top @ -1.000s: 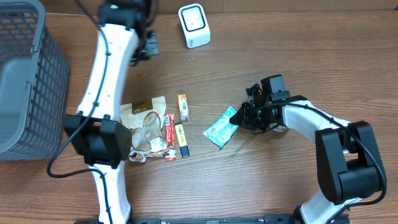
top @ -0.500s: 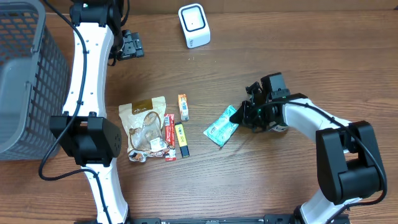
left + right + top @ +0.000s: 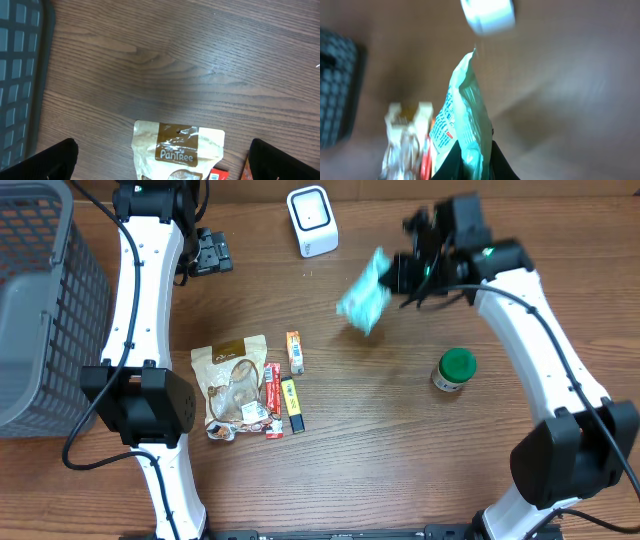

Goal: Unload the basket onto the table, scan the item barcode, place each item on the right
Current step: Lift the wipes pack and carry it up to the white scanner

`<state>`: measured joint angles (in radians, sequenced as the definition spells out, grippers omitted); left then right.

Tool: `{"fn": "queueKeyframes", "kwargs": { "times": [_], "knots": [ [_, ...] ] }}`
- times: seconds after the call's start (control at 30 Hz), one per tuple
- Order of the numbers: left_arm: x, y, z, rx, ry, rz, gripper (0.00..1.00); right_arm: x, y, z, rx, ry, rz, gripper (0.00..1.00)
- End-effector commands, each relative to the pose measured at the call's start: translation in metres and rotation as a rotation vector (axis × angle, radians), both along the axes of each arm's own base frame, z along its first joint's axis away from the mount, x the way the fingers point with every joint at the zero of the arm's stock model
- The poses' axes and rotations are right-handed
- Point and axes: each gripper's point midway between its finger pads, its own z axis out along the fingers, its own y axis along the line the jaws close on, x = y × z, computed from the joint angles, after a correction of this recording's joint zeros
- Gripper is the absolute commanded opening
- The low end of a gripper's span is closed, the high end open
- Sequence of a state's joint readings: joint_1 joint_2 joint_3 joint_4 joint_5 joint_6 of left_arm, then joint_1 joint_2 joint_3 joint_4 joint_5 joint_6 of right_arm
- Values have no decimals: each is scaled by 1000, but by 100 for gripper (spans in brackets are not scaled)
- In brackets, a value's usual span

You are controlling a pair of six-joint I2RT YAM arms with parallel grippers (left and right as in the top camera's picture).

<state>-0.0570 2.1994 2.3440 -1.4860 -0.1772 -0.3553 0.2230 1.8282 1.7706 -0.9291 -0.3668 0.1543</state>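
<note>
1. Teal, flat plastic sachet [image 3: 365, 295]: the task's item. It is off the wooden table [image 3: 400, 460], to the right of and below the white box-shaped barcode scanner [image 3: 312, 220]. It is pinched by one edge, probably so a printed face hangs free to turn toward the scanner; the image is too blurred to show a barcode.
2. Right gripper [image 3: 400, 272]: jaws narrow, clamped on the sachet's edge, right of the scanner.
3. Left gripper [image 3: 212, 252]: jaws spread wide and holding nothing. It is parked left of the scanner, seemingly to keep the approach free.
4. Tan and brown snack bag [image 3: 232, 370]: lies flat, below and left of the scanner, waiting with slim stick packets [image 3: 291, 402] beside it.
5. Green-lidded small jar [image 3: 455, 368]: upright, well below and right of the scanner.
6. Grey mesh basket [image 3: 40, 310]: far left of the scanner, likely for scanned goods.
</note>
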Motion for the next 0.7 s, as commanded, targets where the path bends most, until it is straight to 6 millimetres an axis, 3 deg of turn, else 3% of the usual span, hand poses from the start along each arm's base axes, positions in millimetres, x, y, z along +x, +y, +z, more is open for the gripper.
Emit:
{"fn": "queueKeyframes", "kwargs": {
  "times": [0.0,0.13,0.27,0.5,0.67],
  "knots": [
    [0,3,4,18,-6,-17,100,18,-1,81,-53,-259,1,3],
    [0,3,4,18,-6,-17,100,39,2,129,-133,-493,4,3],
    [0,3,4,18,-6,-17,100,51,18,147,-247,-666,73,3],
    [0,3,4,18,-6,-17,100,78,41,136,-415,-780,77,4],
    [0,3,4,18,-6,-17,100,111,54,97,-513,-806,97,4]
  ]
}}
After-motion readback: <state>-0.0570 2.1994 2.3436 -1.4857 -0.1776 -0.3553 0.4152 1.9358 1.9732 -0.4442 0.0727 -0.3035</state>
